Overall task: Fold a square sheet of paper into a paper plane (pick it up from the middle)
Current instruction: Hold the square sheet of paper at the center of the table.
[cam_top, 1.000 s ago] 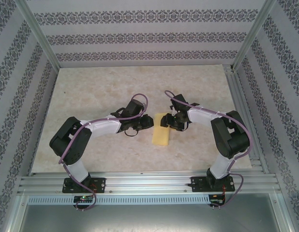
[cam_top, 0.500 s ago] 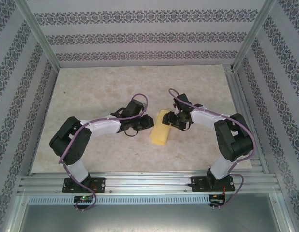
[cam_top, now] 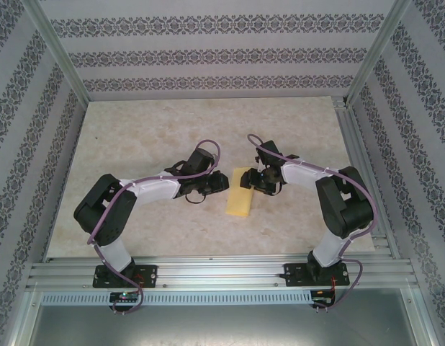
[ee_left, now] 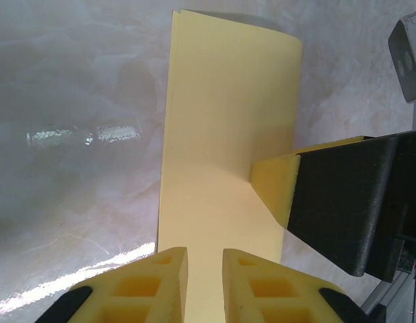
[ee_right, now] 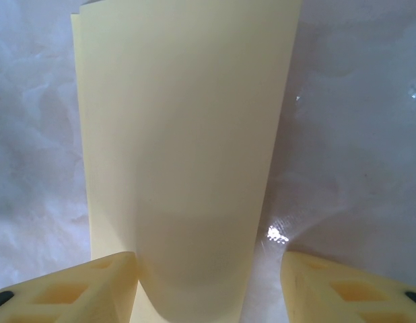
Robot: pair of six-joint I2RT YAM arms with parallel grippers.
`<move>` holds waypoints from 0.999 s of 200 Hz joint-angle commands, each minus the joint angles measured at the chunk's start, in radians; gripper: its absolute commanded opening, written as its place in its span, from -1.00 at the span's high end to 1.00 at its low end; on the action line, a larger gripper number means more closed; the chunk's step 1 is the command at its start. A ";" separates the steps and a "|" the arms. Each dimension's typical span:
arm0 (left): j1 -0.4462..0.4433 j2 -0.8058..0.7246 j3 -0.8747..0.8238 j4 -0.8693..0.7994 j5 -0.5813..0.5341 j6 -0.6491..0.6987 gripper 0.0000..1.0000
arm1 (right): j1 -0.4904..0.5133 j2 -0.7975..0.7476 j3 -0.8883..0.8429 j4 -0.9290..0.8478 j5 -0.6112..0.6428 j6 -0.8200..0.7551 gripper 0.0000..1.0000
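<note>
Folded square sheet of paper [cam_top: 240, 196] lies on desk [cam_top: 136, 144] between arms; left tool [ee_left: 204, 259] barely parted over it, grip unclear; right tool [ee_right: 208, 269] wide, straddling, empty; best press crease evenly, edges aligned.

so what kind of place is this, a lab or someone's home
Probably a lab robot cell: aluminium frame around the table, wallpaper-patterned panels as walls, left arm and right arm bolted to a metal rail.
</note>
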 commanded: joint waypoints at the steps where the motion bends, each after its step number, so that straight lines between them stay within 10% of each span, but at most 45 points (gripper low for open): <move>1: -0.015 0.016 0.028 0.001 0.016 0.019 0.54 | 0.012 0.008 0.020 -0.005 -0.027 -0.028 -0.17; 200: -0.016 0.036 0.032 0.036 0.052 -0.002 0.55 | 0.018 0.065 0.042 -0.033 0.014 -0.024 -0.18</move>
